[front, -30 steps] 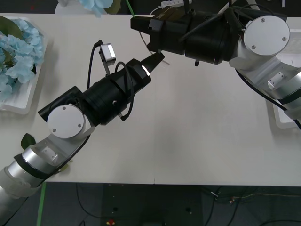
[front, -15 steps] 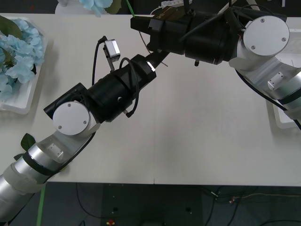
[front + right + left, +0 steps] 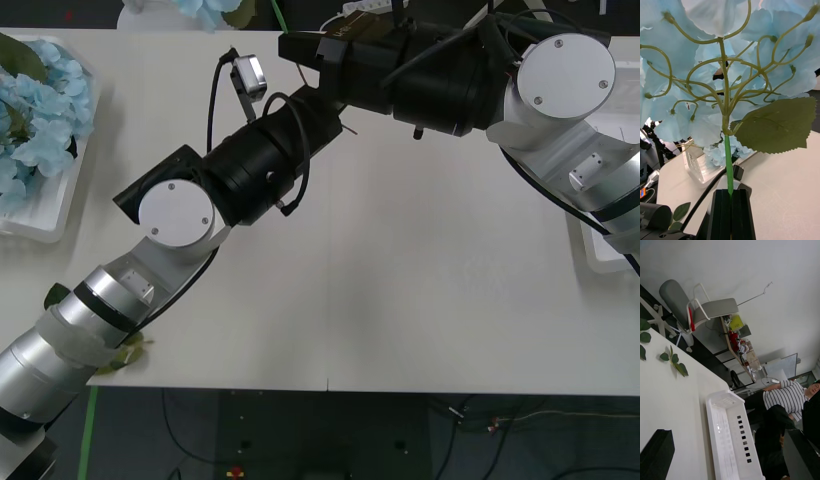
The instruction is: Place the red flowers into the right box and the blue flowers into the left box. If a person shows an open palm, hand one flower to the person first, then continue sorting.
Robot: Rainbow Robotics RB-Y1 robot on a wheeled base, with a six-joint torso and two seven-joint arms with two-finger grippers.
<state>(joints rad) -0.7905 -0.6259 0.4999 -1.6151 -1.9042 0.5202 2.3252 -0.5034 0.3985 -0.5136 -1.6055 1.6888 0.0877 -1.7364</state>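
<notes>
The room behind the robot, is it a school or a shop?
Probably neither: it looks like an office or lab. A wheeled desk chair stands by a cluttered desk, and the robot works at a plain white table.

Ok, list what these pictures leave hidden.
Front view: the right box mostly under the right arm, cut by the edge.
Front view: the tip of the left hand lies beneath the right arm.
Front view: the left box runs off the edge, so its blue flowers can't be counted.
</notes>
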